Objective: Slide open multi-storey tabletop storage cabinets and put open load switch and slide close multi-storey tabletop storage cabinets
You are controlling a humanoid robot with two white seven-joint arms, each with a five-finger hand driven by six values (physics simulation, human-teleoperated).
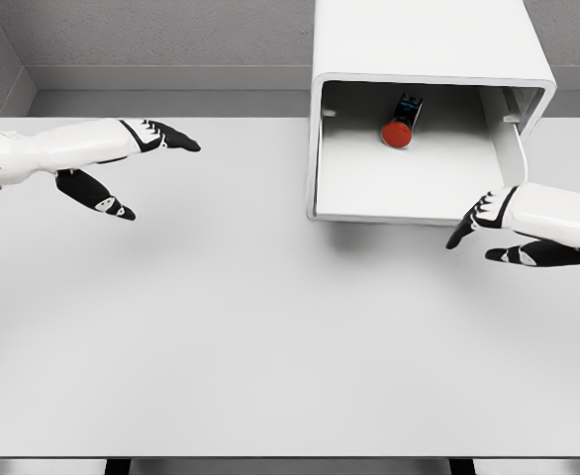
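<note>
A white storage cabinet stands at the back right of the table, its drawer slid out toward me. Inside the drawer lies the load switch, a dark body with a red round knob. My right hand hovers at the drawer's front right corner, fingers relaxed and holding nothing, fingertips close to the drawer's front edge. My left hand floats over the table at the far left, fingers spread, holding nothing.
The white table spans the view, with its front edge near the bottom. A grey wall runs behind the cabinet.
</note>
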